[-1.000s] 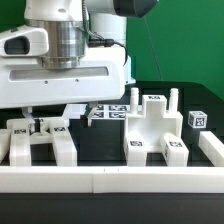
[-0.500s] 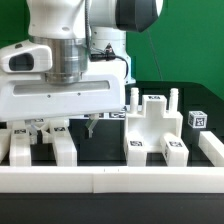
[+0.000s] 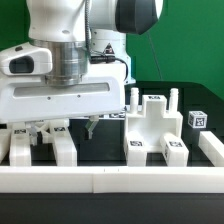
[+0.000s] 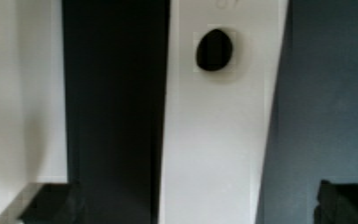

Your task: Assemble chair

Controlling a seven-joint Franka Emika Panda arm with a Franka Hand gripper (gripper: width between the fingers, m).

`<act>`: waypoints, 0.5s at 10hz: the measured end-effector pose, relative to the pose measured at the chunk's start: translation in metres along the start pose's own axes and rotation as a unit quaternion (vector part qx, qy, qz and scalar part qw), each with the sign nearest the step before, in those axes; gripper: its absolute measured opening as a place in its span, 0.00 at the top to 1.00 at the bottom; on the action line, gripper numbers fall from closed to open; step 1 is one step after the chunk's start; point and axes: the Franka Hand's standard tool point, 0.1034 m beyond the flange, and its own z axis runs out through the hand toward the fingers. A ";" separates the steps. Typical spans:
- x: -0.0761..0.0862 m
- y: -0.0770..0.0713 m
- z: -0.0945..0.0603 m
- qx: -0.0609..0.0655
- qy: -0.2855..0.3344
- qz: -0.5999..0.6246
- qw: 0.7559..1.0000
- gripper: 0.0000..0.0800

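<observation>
In the exterior view, my gripper (image 3: 60, 128) hangs low over the left chair part (image 3: 40, 148), a blocky white piece with tag markers. Its dark fingertips (image 3: 90, 127) stand wide apart. In the wrist view, a long white bar of that part (image 4: 220, 130) with a dark oval hole (image 4: 213, 50) runs between the open gripper (image 4: 190, 205). The fingertips (image 4: 37, 204) show as dark corners on either side, apart from the bar. A second chair part (image 3: 155, 125) with upright pegs stands at the exterior view's right.
A small white cube with a tag (image 3: 198, 118) sits at the far right. The marker board (image 3: 106, 110) lies behind the hand. Low white rails run along the front (image 3: 110, 180) and the right side (image 3: 212, 146). A further white surface (image 4: 12, 100) shows beside the bar.
Since a second ago the hand has settled lower over the left part. It has held still for the last half second, jaws still wide.
</observation>
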 end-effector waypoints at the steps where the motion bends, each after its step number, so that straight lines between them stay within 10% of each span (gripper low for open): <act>1: -0.003 0.003 0.002 0.001 -0.002 0.000 1.000 0.19; 5: -0.007 -0.006 0.019 0.005 -0.013 -0.005 1.000 0.19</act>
